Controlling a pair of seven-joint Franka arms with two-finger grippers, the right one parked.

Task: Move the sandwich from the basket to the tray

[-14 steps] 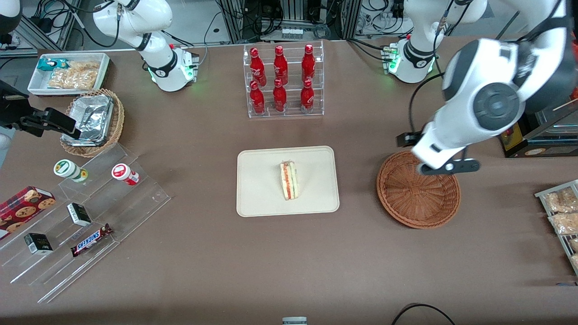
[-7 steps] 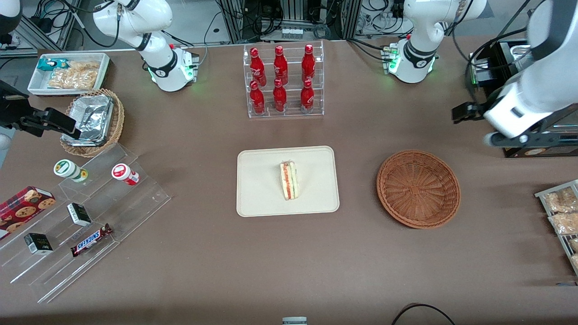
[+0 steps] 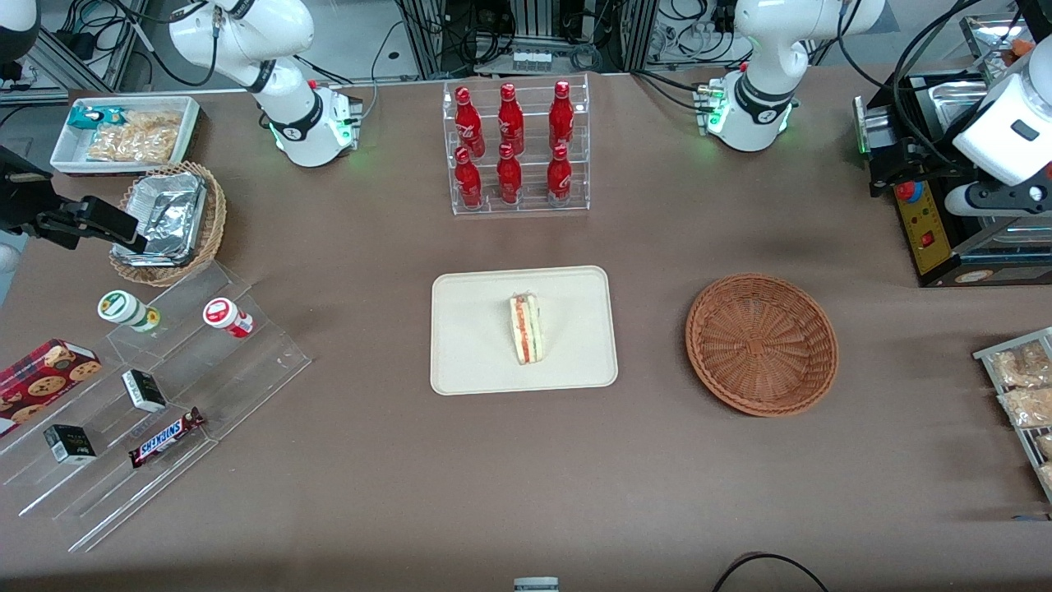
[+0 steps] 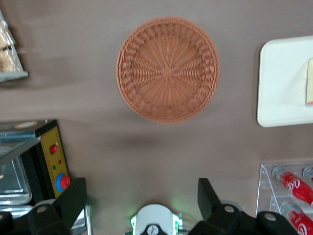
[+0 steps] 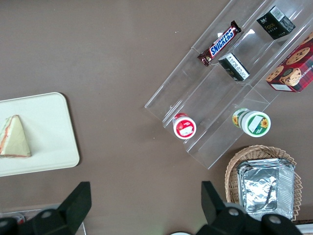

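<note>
Gripper (image 4: pixel 142 185) of the left arm hangs high over the working arm's end of the table, its two dark fingers (image 4: pixel 73 200) spread wide with nothing between them. In the front view the arm's white wrist sits above a black control box (image 3: pixel 925 230) with a yellow panel and red buttons, well apart from the basket (image 3: pixel 762 344).

From the wrist camera the gripper looks down on the brown table (image 4: pixel 98 142), with the round reddish-brown basket and a corner of the tray both in sight.

On the tray (image 3: pixel 477 345) lies the sandwich (image 3: pixel 526 330), a pale wedge with its red-orange and green layered edge facing up, near the tray's middle and slightly toward the basket. The cream tray rests at the table's centre, with the basket beside it toward the working arm's end, the two apart with bare cloth between. A clear rack of red bottles (image 3: pixel 516 148) stands farther from the front camera than the tray.
</note>
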